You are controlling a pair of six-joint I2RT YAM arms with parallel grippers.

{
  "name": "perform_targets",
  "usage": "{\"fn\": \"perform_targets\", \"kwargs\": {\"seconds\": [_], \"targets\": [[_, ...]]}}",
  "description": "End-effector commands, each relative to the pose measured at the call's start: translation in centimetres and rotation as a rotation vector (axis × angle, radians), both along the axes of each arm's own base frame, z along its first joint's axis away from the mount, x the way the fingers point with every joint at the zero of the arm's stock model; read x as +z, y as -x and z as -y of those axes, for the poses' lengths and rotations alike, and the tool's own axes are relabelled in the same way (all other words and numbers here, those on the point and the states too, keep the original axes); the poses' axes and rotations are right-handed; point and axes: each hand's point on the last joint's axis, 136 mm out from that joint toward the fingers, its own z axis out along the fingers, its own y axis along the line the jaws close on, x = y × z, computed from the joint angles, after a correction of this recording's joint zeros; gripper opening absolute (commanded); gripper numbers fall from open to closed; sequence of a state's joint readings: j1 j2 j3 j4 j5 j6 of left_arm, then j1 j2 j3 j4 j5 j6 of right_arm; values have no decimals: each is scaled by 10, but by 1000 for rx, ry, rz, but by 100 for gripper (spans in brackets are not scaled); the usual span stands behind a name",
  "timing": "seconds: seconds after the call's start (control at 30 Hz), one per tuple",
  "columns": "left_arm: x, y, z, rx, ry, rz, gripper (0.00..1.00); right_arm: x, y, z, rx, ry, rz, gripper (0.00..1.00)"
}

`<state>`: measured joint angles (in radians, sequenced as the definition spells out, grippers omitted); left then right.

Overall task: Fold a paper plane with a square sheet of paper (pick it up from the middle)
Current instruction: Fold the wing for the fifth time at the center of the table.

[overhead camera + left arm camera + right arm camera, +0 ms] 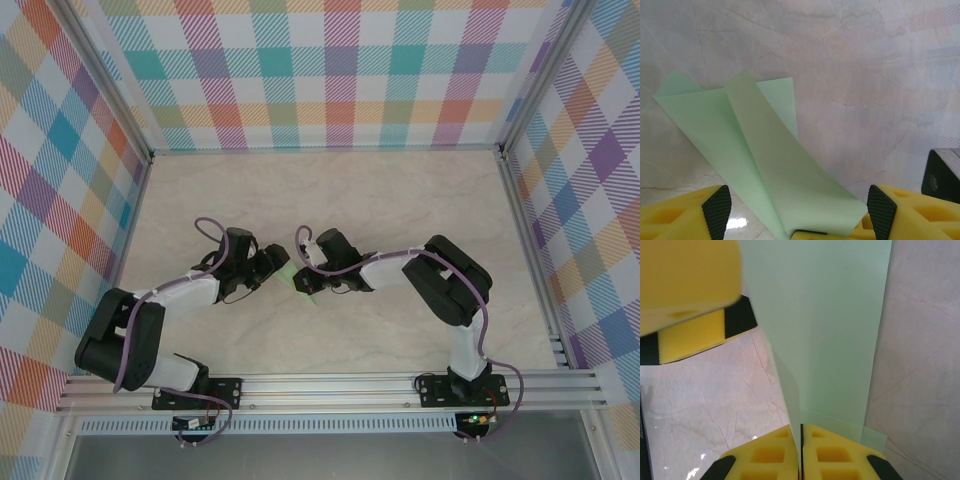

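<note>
right wrist view: the right pincer [801,447] was clenched on an edge of the pale mint-green square sheet of paper [830,330]. left wrist view: the left pincer [799,205] stood released, the folded sheet between its fingers [716,210], over the pale marbled bench [865,75].

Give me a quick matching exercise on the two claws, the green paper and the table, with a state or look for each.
Things:
1. left claw
2. right claw
3. green paper
4. table

States:
A. pale marbled surface
B. fingers wide apart
C. folded over on itself
D. clamped shut on the paper

Pairs: 1-B; 2-D; 3-C; 4-A
</note>
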<state>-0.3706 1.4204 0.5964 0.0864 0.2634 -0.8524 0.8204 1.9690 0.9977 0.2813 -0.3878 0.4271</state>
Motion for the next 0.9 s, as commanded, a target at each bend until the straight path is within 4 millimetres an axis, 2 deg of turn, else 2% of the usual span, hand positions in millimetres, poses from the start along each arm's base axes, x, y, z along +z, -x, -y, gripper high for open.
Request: {"fn": "perform_targets", "kwargs": {"seconds": [0.0, 0.17, 0.57, 0.87], "targets": [[8, -9, 11, -10, 46, 10, 75, -5, 8, -4, 52, 13, -5, 8], [6, -12, 9, 6, 33, -12, 74, -3, 6, -4, 48, 13, -3, 11], [10, -9, 16, 44, 113, -75, 66, -4, 4, -4, 42, 20, -4, 11], [2, -10, 15, 104, 128, -142, 59, 6, 4, -8, 52, -2, 3, 14]]}}
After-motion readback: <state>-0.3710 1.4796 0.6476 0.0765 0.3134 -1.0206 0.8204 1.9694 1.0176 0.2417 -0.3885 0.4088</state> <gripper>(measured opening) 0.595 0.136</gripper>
